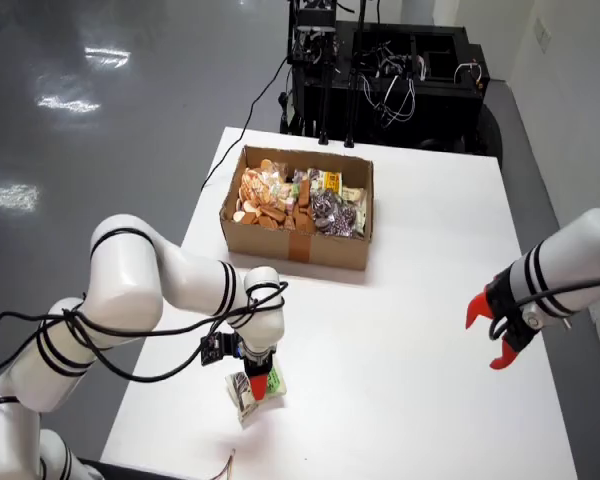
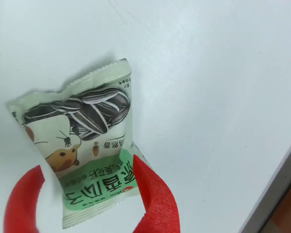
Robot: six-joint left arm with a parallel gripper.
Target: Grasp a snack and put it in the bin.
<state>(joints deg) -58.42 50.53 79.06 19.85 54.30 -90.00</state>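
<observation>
Item: sunflower-seed snack packet (image 2: 80,158), pale green, lying on the white table (image 1: 420,330) near its front edge in the overhead view. It is straddled at its lower end by the red gripper (image 2: 89,206), jaws spread, not yet closed on it. Cardboard box (image 1: 298,240) of snacks is set well behind.

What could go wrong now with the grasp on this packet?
1. The red fingers straddle only the lower end of the packet, so it may swing or slip when lifted.
2. The thin packet lies flat on the table; the fingers may close above it or only crumple it.
3. The box is already full of snacks, so a loosely held packet might land on the pile and slide off.
</observation>
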